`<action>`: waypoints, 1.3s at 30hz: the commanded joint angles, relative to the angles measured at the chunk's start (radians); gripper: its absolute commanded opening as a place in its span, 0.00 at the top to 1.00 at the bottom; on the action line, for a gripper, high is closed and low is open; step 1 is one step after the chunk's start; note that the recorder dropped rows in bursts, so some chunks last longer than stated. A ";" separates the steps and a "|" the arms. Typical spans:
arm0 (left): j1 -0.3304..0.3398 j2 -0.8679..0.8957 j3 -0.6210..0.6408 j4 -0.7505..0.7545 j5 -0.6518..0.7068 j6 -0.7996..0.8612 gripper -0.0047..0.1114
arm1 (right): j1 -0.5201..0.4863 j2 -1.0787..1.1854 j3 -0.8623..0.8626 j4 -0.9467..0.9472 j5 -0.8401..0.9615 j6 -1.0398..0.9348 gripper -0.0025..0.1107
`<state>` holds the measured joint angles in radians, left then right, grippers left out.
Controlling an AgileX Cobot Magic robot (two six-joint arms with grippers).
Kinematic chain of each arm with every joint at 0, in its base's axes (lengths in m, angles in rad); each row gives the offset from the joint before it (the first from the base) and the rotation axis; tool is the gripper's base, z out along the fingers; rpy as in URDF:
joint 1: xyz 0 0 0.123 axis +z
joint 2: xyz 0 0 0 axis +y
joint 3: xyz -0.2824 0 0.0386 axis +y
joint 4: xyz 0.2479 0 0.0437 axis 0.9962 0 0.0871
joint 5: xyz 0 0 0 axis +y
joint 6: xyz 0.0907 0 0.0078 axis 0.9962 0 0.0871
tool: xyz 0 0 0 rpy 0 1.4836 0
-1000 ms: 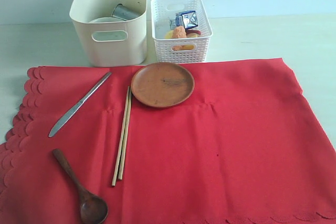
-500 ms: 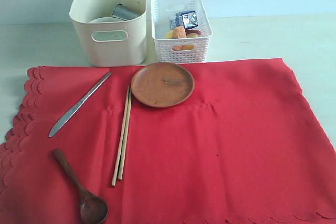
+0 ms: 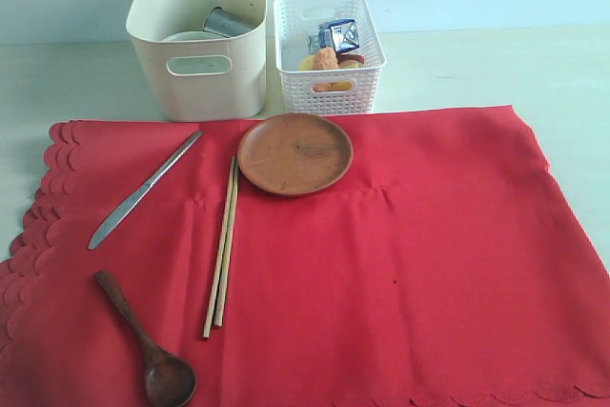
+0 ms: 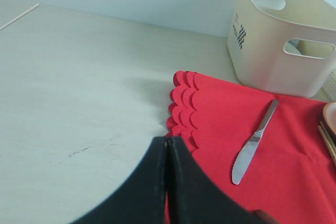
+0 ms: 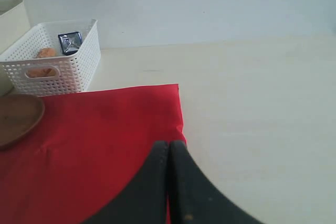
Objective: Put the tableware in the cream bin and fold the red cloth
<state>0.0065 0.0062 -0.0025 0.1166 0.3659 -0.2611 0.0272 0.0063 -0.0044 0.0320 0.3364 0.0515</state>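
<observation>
The red cloth (image 3: 381, 264) lies spread flat on the table. On it rest the round brown plate (image 3: 294, 152), the silver knife (image 3: 143, 190), the wooden chopsticks (image 3: 222, 247) and the dark wooden spoon (image 3: 148, 345). The cream bin (image 3: 200, 40) behind holds the steel cup (image 3: 225, 22) and the white bowl (image 3: 191, 37). Neither arm shows in the exterior view. My left gripper (image 4: 167, 141) is shut and empty above the cloth's scalloped edge (image 4: 184, 103), with the knife (image 4: 254, 142) and bin (image 4: 281, 40) beyond. My right gripper (image 5: 168, 144) is shut and empty over the cloth's plain edge (image 5: 176, 114).
A white lattice basket (image 3: 329, 52) with food items and a blue-and-white carton (image 3: 340, 35) stands right of the cream bin. Pale tabletop (image 3: 572, 73) surrounds the cloth.
</observation>
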 commanded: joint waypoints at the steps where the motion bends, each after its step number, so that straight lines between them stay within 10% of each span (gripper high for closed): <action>1: -0.007 -0.006 0.003 0.005 -0.005 0.003 0.96 | -0.007 -0.006 0.004 -0.006 -0.010 0.002 0.98; 39: -0.007 0.557 -0.519 0.007 0.004 0.003 0.96 | -0.007 -0.006 0.004 -0.006 -0.010 0.002 0.98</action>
<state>0.0065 0.5518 -0.5108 0.1166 0.3721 -0.2611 0.0272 0.0063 -0.0044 0.0320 0.3364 0.0553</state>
